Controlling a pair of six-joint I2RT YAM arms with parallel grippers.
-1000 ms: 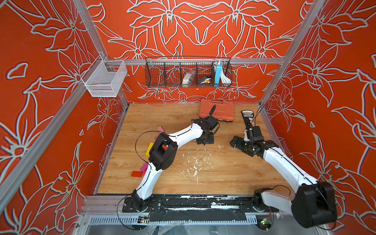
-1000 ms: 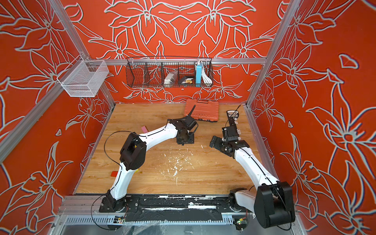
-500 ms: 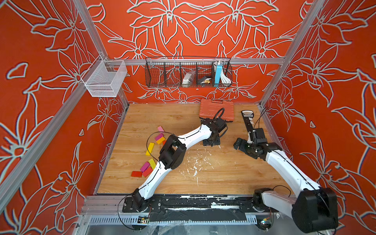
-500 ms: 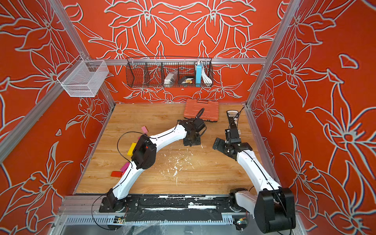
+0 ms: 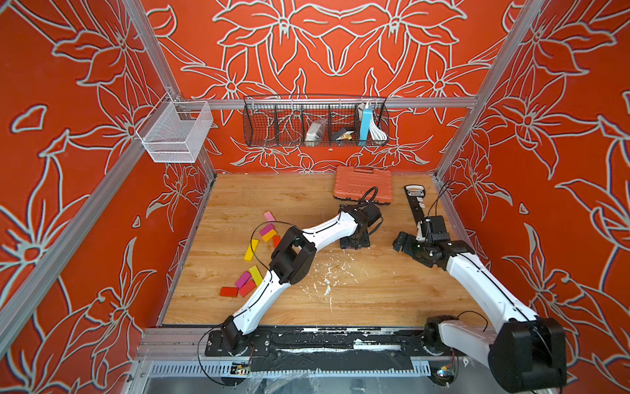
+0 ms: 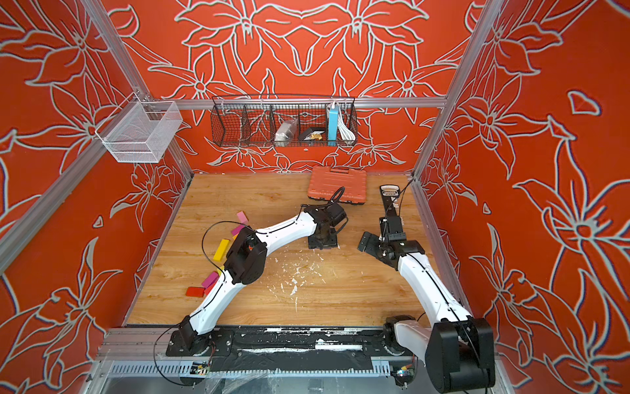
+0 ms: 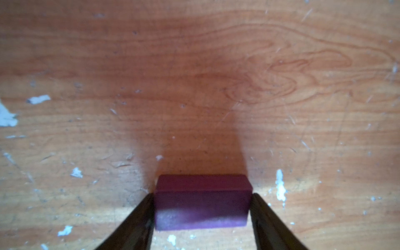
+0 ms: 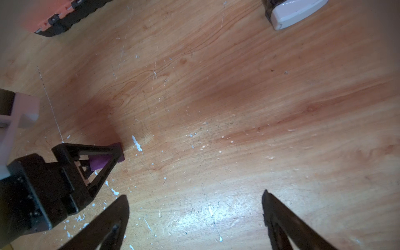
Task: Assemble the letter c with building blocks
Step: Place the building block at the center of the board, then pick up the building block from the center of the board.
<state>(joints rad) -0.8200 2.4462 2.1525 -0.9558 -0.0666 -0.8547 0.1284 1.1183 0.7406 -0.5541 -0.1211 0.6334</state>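
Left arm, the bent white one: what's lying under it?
Coloured building blocks lie beside it; a magenta block and a red block are partly hidden by its elbow. Anything fully beneath the arm is covered.

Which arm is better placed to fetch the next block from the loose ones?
Left. The loose building blocks lie on the robot's left side of the table, far from the open right gripper. The left gripper would first have to clear the purple block between its fingers.
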